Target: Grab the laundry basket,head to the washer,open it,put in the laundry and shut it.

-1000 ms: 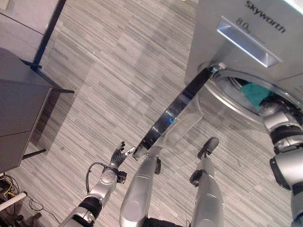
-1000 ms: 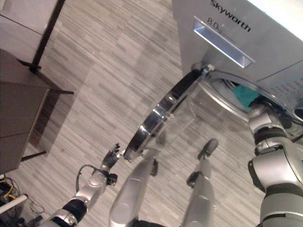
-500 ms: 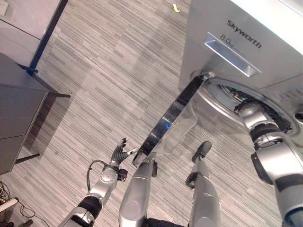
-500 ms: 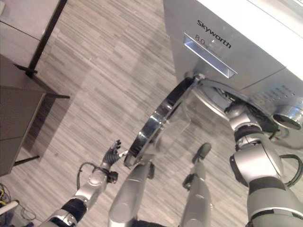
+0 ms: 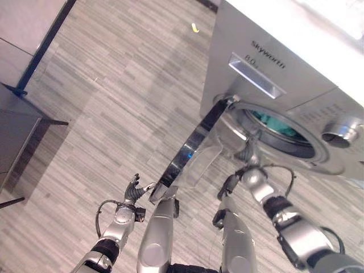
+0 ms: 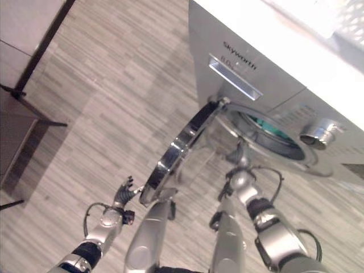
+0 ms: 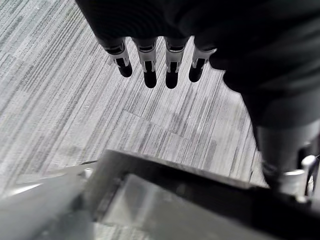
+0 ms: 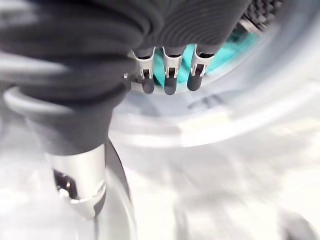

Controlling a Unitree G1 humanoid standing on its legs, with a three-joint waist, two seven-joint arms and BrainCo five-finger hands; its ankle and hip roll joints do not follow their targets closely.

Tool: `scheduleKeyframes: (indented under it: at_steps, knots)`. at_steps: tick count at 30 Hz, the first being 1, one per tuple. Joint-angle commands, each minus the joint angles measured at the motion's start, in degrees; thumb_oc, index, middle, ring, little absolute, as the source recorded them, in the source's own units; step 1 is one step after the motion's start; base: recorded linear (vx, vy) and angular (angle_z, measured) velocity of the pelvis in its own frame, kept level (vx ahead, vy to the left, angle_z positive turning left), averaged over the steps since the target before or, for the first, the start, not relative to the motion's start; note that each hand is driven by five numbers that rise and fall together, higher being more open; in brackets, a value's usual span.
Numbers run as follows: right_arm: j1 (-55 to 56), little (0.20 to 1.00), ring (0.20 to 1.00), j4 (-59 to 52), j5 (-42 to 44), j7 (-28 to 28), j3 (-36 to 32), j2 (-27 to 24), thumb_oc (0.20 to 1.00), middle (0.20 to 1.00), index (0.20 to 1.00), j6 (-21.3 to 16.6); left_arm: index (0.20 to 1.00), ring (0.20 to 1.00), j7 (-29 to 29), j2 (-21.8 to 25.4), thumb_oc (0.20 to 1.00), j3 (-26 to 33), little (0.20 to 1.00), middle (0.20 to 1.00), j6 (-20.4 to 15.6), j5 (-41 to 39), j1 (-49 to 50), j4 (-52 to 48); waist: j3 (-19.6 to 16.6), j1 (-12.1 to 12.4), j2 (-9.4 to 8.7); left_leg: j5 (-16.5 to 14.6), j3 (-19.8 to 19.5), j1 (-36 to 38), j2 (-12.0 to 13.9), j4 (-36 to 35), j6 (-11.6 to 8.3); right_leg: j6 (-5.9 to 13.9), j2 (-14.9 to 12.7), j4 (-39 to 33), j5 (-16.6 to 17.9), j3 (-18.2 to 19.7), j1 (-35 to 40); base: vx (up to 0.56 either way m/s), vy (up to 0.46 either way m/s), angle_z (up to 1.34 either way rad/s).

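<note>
The silver washer [image 5: 267, 62] stands at the upper right with its round glass door [image 5: 190, 149] swung wide open, seen edge-on. Teal laundry [image 5: 274, 123] lies inside the drum. My right hand [image 5: 248, 152] hangs just outside the drum's lower rim, open and holding nothing; in the right wrist view its straight fingers [image 8: 169, 80] point at the teal cloth [image 8: 227, 52]. My left hand [image 5: 132, 190] is low beside the door's free edge, open; its thumb touches the door rim [image 7: 165, 185], the other fingers are over the floor.
A dark table [image 5: 11, 131] stands at the left over striped grey floor. The washer's dial [image 5: 339, 129] sits right of the drum. A white latticed thing [image 6: 350, 23] rests on the washer's top. A small yellow scrap [image 5: 195, 27] lies on the floor behind.
My right arm has drawn back out of the drum, leaving the teal laundry inside. The camera has shifted, showing more of the washer. The left hand stays by the door's edge.
</note>
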Motion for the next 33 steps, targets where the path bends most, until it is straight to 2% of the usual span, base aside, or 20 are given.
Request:
scheduleKeyframes:
  at_steps: [1,7,10,11,13,16,19,21,22,23,25,26,28,29,30,33]
  knots:
    - [4.74,1.000,1.000,-2.14,-3.25,4.27,1.50,-0.29,1.000,1.000,1.000,-2.13,1.000,1.000,2.94,-0.28,1.000,0.76,1.000,1.000,0.18,5.84,3.64,1.92,-3.70,1.15,1.25,-4.57,3.46,1.45,-0.58,0.64,0.40,1.12,-0.03,8.07,-14.05,0.45,5.63,0.09,-0.081,0.02]
    - [14.87,1.000,1.000,-3.32,-2.94,7.45,0.93,0.08,1.000,1.000,1.000,-3.88,1.000,1.000,11.73,3.11,1.000,5.13,1.000,1.000,2.20,18.50,8.91,-1.72,-8.37,1.18,0.10,-3.76,2.36,6.54,0.90,-0.66,-0.62,0.24,1.89,5.86,-15.89,-0.67,11.65,0.06,-0.101,-0.01]
    - [18.96,1.000,1.000,-5.13,-0.86,7.62,-1.53,-0.36,1.000,1.000,1.000,-4.86,1.000,1.000,15.12,5.78,1.000,10.22,1.000,1.000,2.40,21.73,15.52,-13.07,-10.45,1.47,-0.06,-2.75,1.29,8.29,1.74,-1.05,-1.63,-0.40,3.10,4.29,-16.61,-1.36,14.44,0.04,-0.153,0.08]
    - [20.60,1.000,1.000,-6.96,1.10,7.75,-3.78,-0.87,1.000,1.000,1.000,-5.62,1.000,1.000,16.14,6.95,1.000,13.58,1.000,1.000,1.94,22.99,18.02,-18.96,-11.70,1.74,-0.26,-2.27,0.87,8.77,2.20,-1.15,-2.21,-0.65,3.81,2.87,-16.79,-1.55,15.88,0.03,-0.130,0.27]
    - [22.24,1.000,1.000,-8.67,1.71,8.00,-4.81,-1.62,1.000,1.000,1.000,-5.95,1.000,1.000,17.05,7.29,1.000,15.91,1.000,1.000,2.04,23.53,19.98,-23.36,-12.18,1.65,-0.43,-2.08,0.64,9.12,2.42,-1.20,-2.44,-0.82,4.24,2.04,-16.70,-1.70,16.71,0.02,-0.095,0.27]
    - [25.42,1.000,1.000,-12.95,2.99,9.82,-7.99,-4.09,1.000,1.000,1.000,-6.93,1.000,1.000,15.52,8.87,1.000,21.44,1.000,1.000,1.33,25.70,24.62,-36.56,-13.57,1.83,-0.82,-1.68,0.31,9.68,3.08,-1.72,-2.79,-0.94,5.47,-0.61,-16.13,-1.67,18.18,0.01,-0.108,0.17]
    - [24.87,1.000,1.000,-12.20,4.10,12.41,-8.27,-5.13,1.000,1.000,1.000,-6.02,1.000,1.000,5.44,8.40,1.000,22.90,1.000,1.000,-0.07,18.95,27.68,-48.87,-14.68,2.47,-0.31,-1.67,-0.05,9.96,3.34,-1.96,-2.64,-0.77,5.83,-1.89,-15.54,-1.34,18.62,-0.01,-0.037,0.01]
    - [21.79,1.000,1.000,-8.24,5.72,13.55,-7.24,-4.38,1.000,1.000,1.000,-4.83,1.000,1.000,0.05,8.42,1.000,22.07,1.000,1.000,-0.52,12.57,28.35,-55.92,-15.32,3.67,0.82,-1.73,-0.47,9.96,3.28,-1.97,-2.50,-0.68,5.66,-1.89,-15.41,-1.35,18.63,0.00,0.000,0.00]
    - [17.61,1.000,1.000,-3.00,9.54,15.03,-6.50,-2.08,1.000,1.000,1.000,-4.55,1.000,1.000,-4.50,8.97,1.000,21.18,1.000,1.000,0.12,8.19,27.77,-60.47,-15.91,4.89,1.80,-1.76,-0.76,10.22,3.12,-2.11,-2.42,-0.56,5.59,-1.89,-15.14,-1.60,18.63,0.00,0.000,0.00]
    - [17.21,1.000,1.000,-2.55,9.68,15.06,-6.47,-1.94,1.000,1.000,1.000,-4.75,1.000,1.000,-4.71,9.06,1.000,21.41,1.000,1.000,0.35,7.97,27.81,-60.76,-15.78,4.92,1.75,-1.76,-0.73,10.23,3.15,-2.13,-2.42,-0.54,5.61,-1.89,-15.11,-1.57,18.62,0.00,0.000,0.00]
    - [11.70,1.000,1.000,2.44,13.48,16.74,-5.08,1.06,1.000,1.000,1.000,-3.90,1.000,1.000,-9.27,9.58,1.000,19.21,1.000,1.000,1.44,-0.03,25.99,-64.39,-16.33,6.36,2.76,-1.69,-0.92,10.48,2.81,-2.44,-2.28,-0.40,5.44,-1.89,-14.81,-1.89,18.65,0.01,0.011,0.03]
    - [6.89,1.000,1.000,7.41,18.65,19.12,-4.73,4.38,1.000,1.000,1.000,-3.02,1.000,1.000,-12.79,10.76,1.000,16.53,1.000,1.000,2.92,-6.66,23.38,-67.13,-16.43,7.60,3.81,-1.58,-1.34,10.46,2.42,-2.63,-2.31,-0.39,5.27,-1.89,-14.68,-2.14,18.53,0.00,0.015,0.04]
    - [4.79,1.000,1.000,9.18,21.25,20.30,-4.61,5.74,1.000,1.000,1.000,-2.80,1.000,1.000,-14.37,11.36,1.000,14.68,1.000,1.000,3.76,-9.78,22.11,-68.32,-16.31,8.27,4.33,-1.51,-1.63,10.39,2.21,-2.78,-2.40,-0.39,5.19,-1.89,-14.61,-2.48,18.51,0.00,0.009,0.15]
    - [1.63,1.000,1.000,10.77,25.71,21.98,-3.67,8.43,1.000,1.000,1.000,-2.72,1.000,1.000,-16.30,11.48,1.000,11.12,1.000,1.000,4.11,-16.39,19.95,-70.23,-16.19,9.32,5.02,-1.42,-2.02,10.28,1.82,-3.14,-2.48,-0.35,5.09,-1.89,-14.44,-2.93,18.40,0.00,0.007,0.31]
    - [1.50,1.000,1.000,10.88,25.79,22.01,-3.73,8.44,1.000,1.000,1.000,-2.77,1.000,1.000,-16.31,11.54,1.000,11.09,1.000,1.000,4.10,-16.47,19.83,-70.19,-16.15,9.36,5.01,-1.42,-2.03,10.27,1.82,-3.15,-2.48,-0.34,5.10,-1.89,-14.44,-2.94,18.39,0.01,0.007,0.38]
    - [-2.80,1.000,1.000,13.50,32.35,23.39,-2.75,12.82,1.000,1.000,1.000,-3.22,1.000,1.000,-16.93,10.64,1.000,7.11,1.000,1.000,3.09,-19.37,17.39,-72.02,-15.88,11.22,5.78,-1.47,-2.60,10.02,1.31,-3.40,-2.57,-0.36,4.93,-1.89,-14.44,-3.48,18.31,0.02,0.000,0.19]
